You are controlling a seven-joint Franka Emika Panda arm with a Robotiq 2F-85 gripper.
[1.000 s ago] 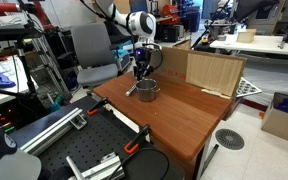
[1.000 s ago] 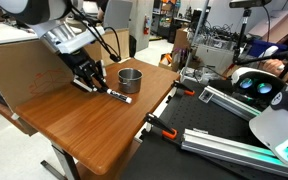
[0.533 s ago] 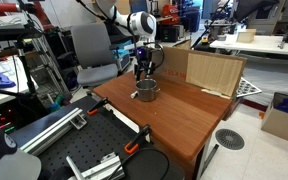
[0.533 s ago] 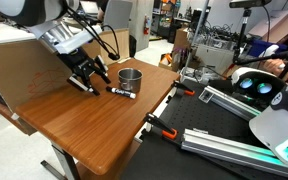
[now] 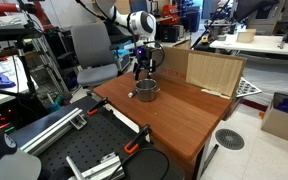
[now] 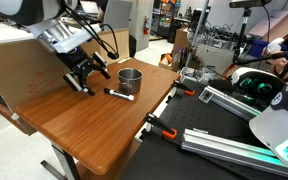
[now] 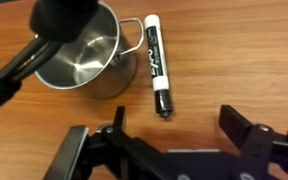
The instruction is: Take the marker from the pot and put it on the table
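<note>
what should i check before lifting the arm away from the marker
1. marker out of the pot: ok, it lies flat on the table beside it.
2. tool open, nothing held: ok.
3. tool clear of the marker: ok, above it, not touching.
4. marker clear of the pot's wire handle: cannot tell, they sit close.
5. pot upright: ok.

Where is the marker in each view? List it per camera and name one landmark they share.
In an exterior view: the marker is a tiny white sliver on the table, just left of the pot.
In an exterior view: the marker lies flat at centre, in front of the pot.
Wrist view: the marker lies at upper centre, right of the pot.
Shared landmark: the pot.
</note>
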